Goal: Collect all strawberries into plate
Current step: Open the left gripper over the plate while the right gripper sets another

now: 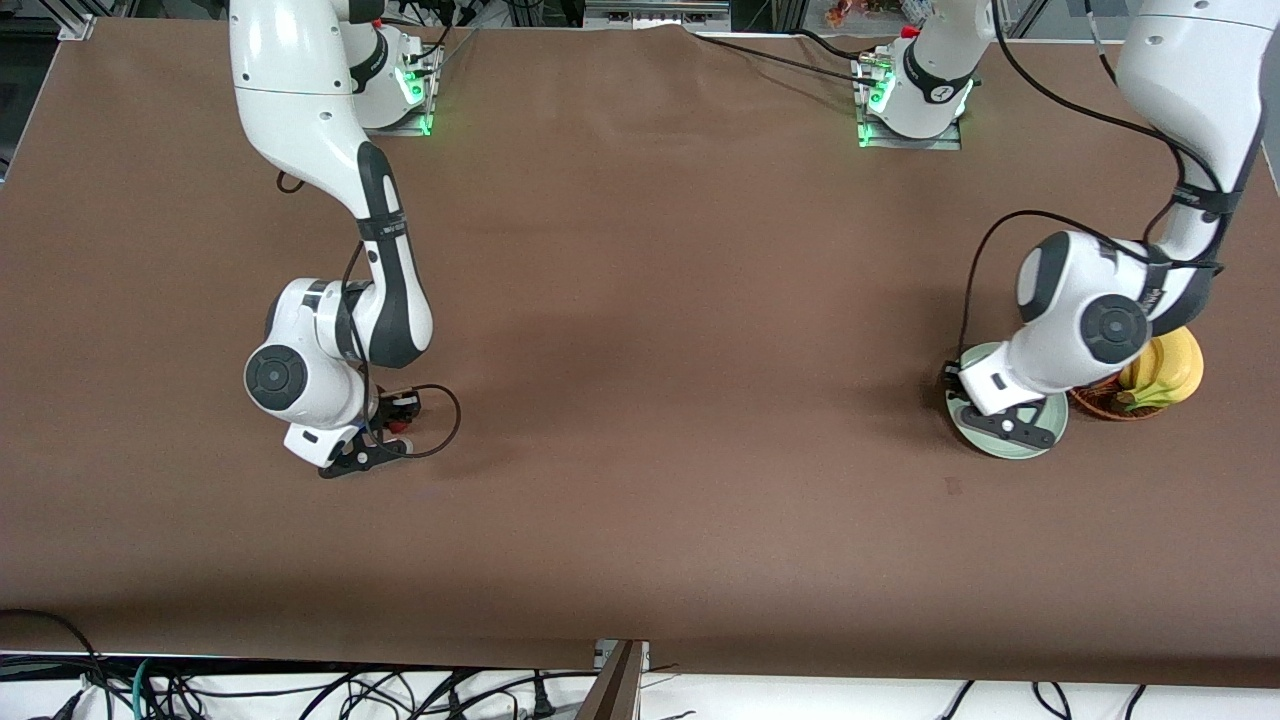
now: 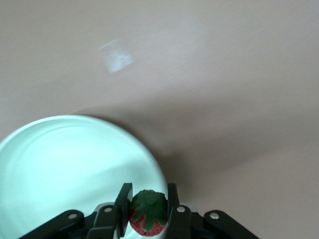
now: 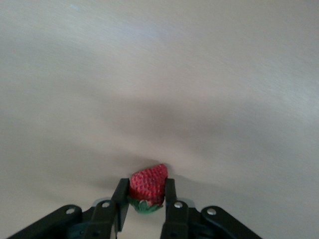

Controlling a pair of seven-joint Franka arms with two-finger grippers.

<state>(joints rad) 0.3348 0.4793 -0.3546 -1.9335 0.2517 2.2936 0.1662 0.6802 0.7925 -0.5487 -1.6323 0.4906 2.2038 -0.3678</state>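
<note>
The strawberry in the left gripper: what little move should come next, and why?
Probably open the left gripper and drop its strawberry, since it hangs right over the plate. The right gripper grips another berry low over the table.

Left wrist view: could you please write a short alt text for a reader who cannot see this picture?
The left gripper holds a strawberry between its two fingers, green leafy top showing, over the edge of a pale mint-green plate. The plate lies on a plain brown table and looks bare in the part that shows.
</note>
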